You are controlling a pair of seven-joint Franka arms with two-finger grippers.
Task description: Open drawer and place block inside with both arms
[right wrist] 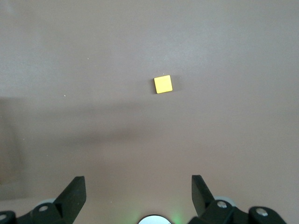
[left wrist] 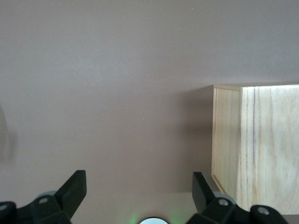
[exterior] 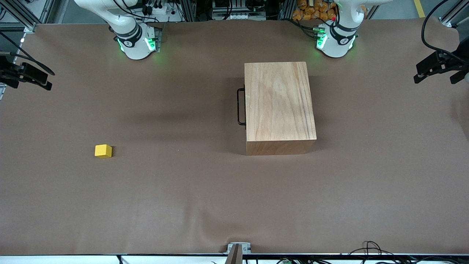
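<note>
Closed light-wood drawer (exterior: pixel 246 106) – hook black wire handle (exterior: pixel 240 106) squarely; left gripper (left wrist: pixel 139 186), right gripper (right wrist: pixel 138 186) wide open, empty; small yellow cube block (exterior: pixel 103 151) waits.

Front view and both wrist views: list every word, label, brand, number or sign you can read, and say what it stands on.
No text can be read in any view.
Base collars of the left arm and the right arm: a small dark mark on each, too small to read.
Wooden box, its drawer handle, yellow block, brown table cover: no markings.
Left gripper and right gripper: both open, no labels visible.
</note>
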